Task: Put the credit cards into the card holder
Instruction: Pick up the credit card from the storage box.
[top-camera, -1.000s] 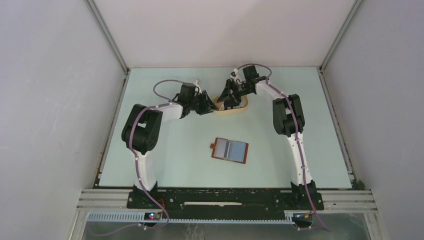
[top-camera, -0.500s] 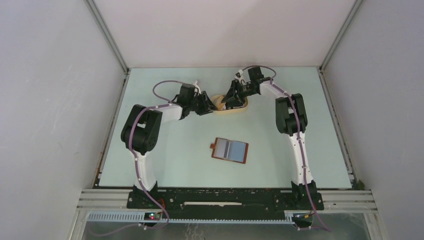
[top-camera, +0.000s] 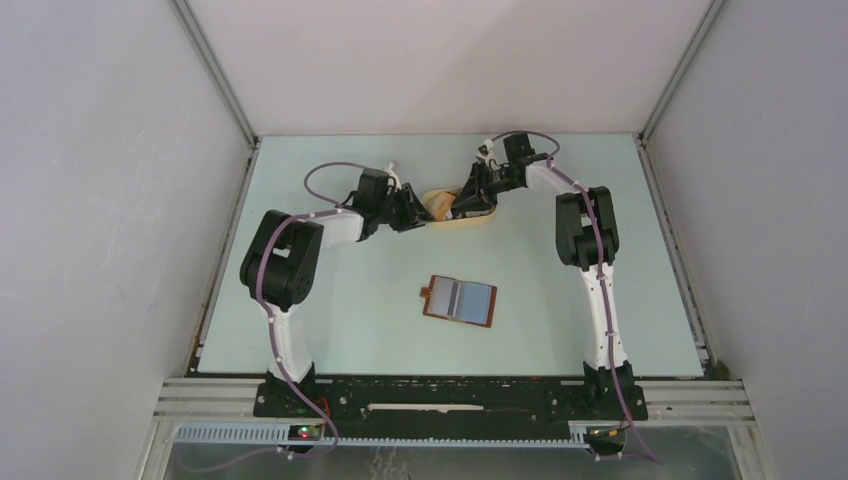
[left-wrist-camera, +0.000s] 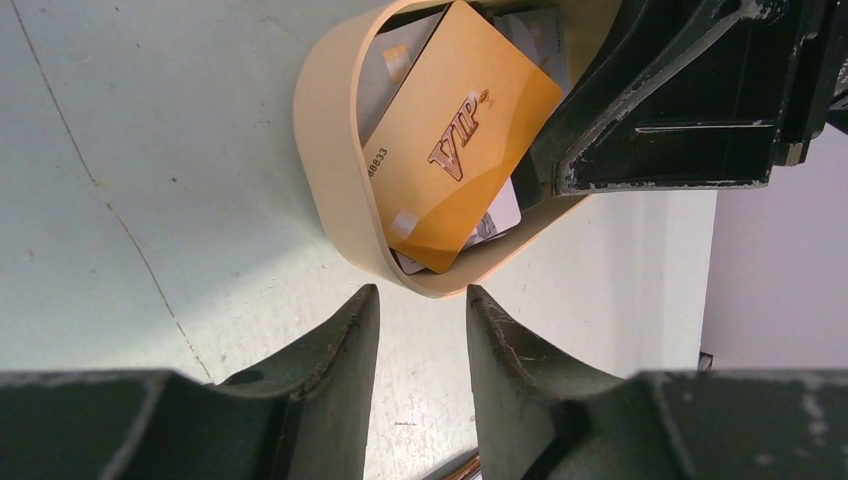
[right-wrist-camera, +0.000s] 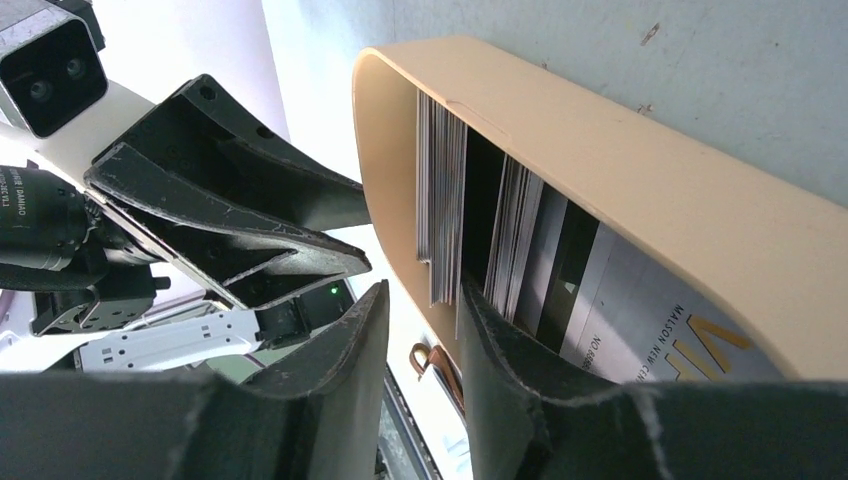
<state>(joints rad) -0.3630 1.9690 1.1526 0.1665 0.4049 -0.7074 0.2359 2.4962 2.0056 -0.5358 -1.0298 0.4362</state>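
Gold and stamped "VIP", the topmost of the credit cards (left-wrist-camera: 460, 130) is laid 1-to-7 o'clock in the tray (left-wrist-camera: 330, 190). Seen from above, the card holder (top-camera: 459, 300) is spread open at the tray's 6 o'clock, long axis 9-to-3. The left gripper (left-wrist-camera: 420, 320) is seen slightly parted and empty. Whether the right gripper (right-wrist-camera: 422, 310) is pinching anything cannot be told.
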